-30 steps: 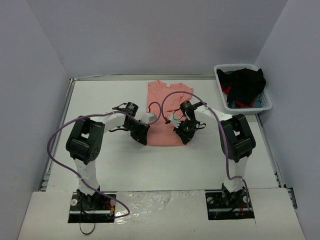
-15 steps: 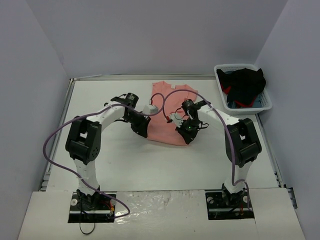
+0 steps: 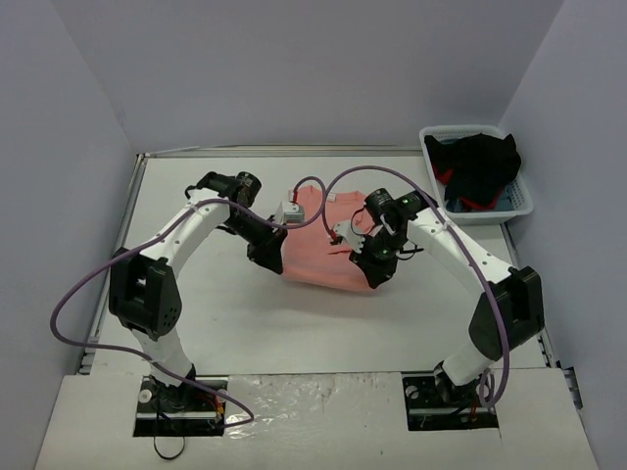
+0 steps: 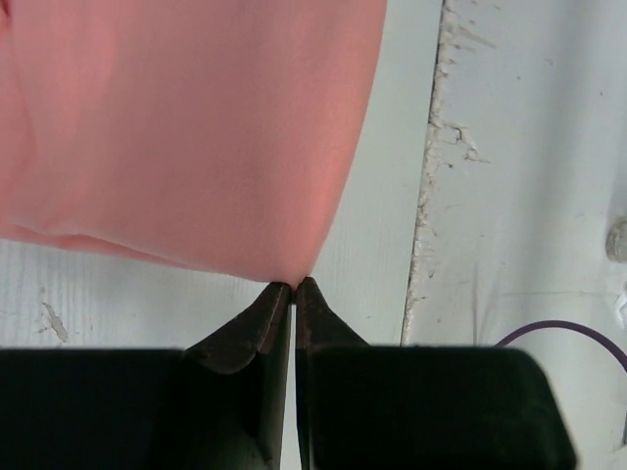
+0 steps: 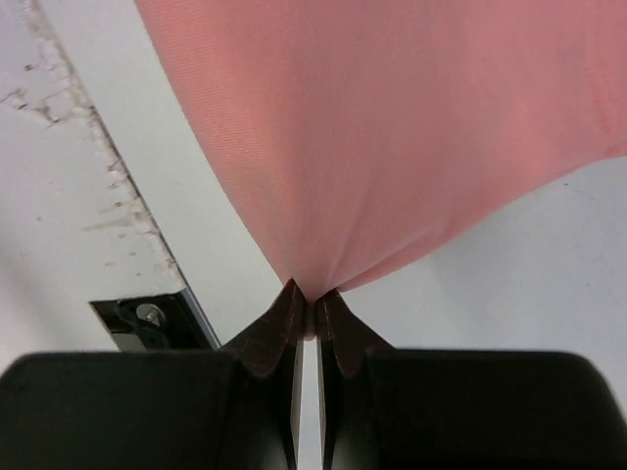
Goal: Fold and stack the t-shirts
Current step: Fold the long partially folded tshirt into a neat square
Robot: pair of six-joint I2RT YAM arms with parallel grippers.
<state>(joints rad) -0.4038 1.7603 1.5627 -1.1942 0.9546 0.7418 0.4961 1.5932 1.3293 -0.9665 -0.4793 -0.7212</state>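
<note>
White bench [image 3: 225,313], lilac walls [image 3: 294,69], white plastic basket [image 3: 527,202] far right. Your left claw [image 4: 294,286] and right claw [image 5: 306,299] pinch salmon-pink thin t-shirt [image 3: 318,250] mid-bench. Only wrist views show tips closed on cloth.

Overall light: you get bright, soft, even light in all 3 views, with no hard glare on the table [image 3: 235,313].
Shadows: top view, only faint soft shadows under the arms and below the lifted t-shirt [image 3: 318,250], frame centre.
Sheen: the wrinkled sheet [image 3: 323,392] at bottom centre glints mildly.
Focus: the cloth weave looks crisp in your right wrist view and smoother in the left.
Dark areas: the left gripper [image 4: 293,284] and right gripper [image 5: 312,294], along the bottom edge, read near-black, with detail lost.
</note>
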